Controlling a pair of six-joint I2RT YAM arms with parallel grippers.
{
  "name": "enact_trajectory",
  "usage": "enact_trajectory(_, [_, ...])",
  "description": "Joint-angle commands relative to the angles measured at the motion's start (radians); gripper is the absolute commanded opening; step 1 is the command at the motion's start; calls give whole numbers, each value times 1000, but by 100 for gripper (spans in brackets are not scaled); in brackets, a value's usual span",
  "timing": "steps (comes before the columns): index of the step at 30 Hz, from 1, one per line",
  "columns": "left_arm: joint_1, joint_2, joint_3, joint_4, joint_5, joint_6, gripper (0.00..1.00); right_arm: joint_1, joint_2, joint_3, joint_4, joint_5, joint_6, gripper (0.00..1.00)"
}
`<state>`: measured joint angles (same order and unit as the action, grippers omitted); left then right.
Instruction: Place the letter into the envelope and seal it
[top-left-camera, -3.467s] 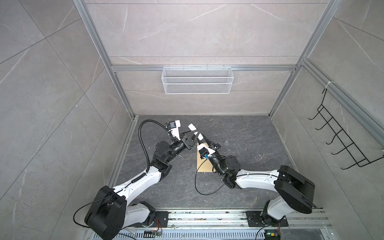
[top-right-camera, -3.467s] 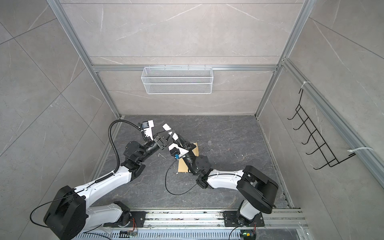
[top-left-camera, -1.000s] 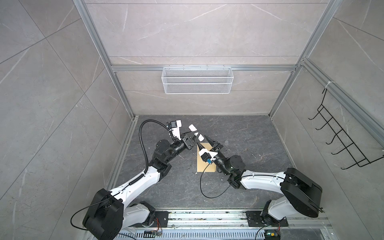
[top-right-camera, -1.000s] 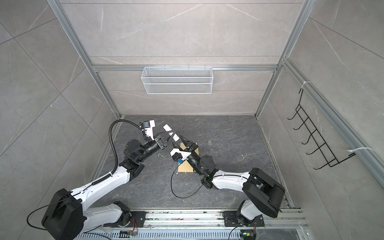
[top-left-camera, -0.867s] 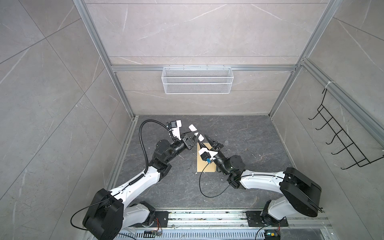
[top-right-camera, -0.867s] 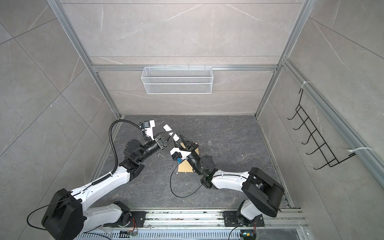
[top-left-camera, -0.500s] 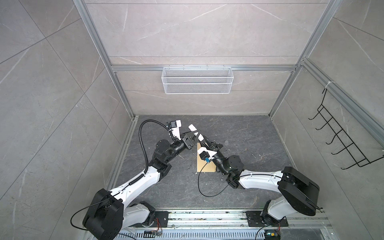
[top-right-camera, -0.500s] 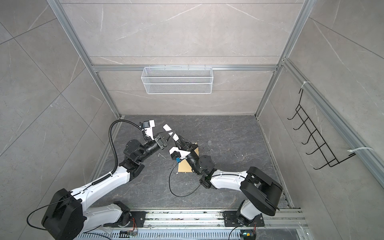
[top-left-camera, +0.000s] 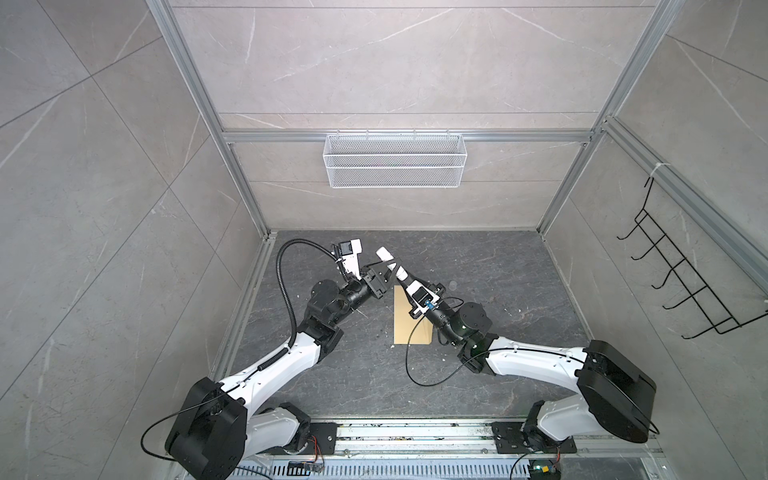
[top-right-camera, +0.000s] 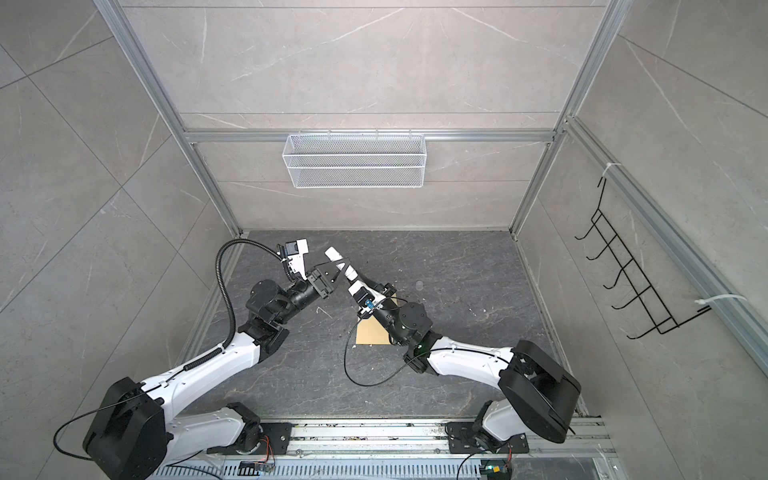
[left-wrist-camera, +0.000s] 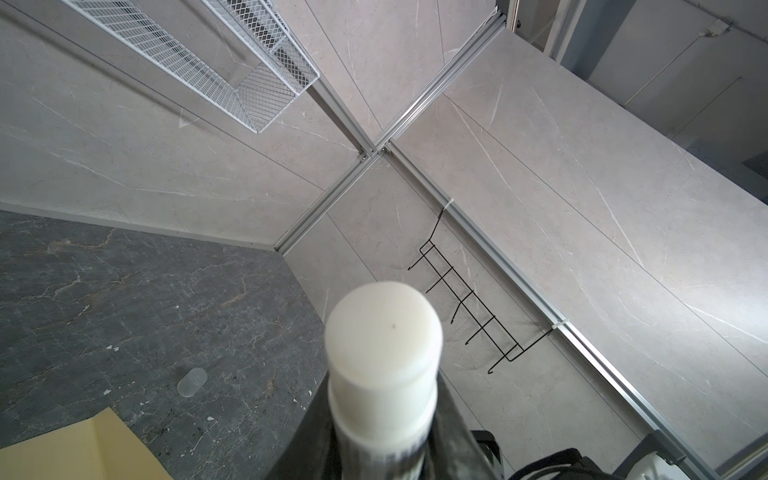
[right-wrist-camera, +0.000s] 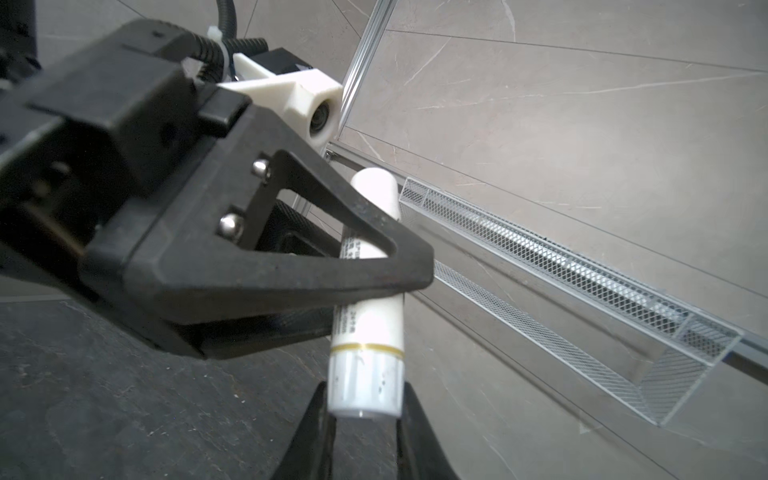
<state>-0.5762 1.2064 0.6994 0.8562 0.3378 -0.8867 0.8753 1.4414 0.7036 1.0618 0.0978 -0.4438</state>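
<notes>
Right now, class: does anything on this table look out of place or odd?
A small clear cap lies loose on its side on the table, apart from the envelope, and pale scraps dot the dark surface.

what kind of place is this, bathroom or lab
Most likely a robot test cell, not a bathroom: pale grey stone-look wall panels in an aluminium frame, a white wire-mesh basket, and two white-and-black robot arms mounted on a front rail.
</notes>
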Motion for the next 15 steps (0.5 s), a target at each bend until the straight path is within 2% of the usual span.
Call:
enact_trajectory(1, [3, -18, 11, 35, 6, 23, 0, -67, -65, 50, -12, -117, 311, 7])
enact_trajectory(8, [3, -16, 17, 41, 51, 72, 0, -232, -64, 90, -4, -439, 775, 9])
enact_trajectory(13, [3, -15, 20, 42, 94, 116, 0, -291, -6, 149, 38, -627, 1019, 10])
enact_trajectory(15, [3, -17, 20, 38, 104, 126, 0, -297, 13, 166, 52, -675, 1045, 11])
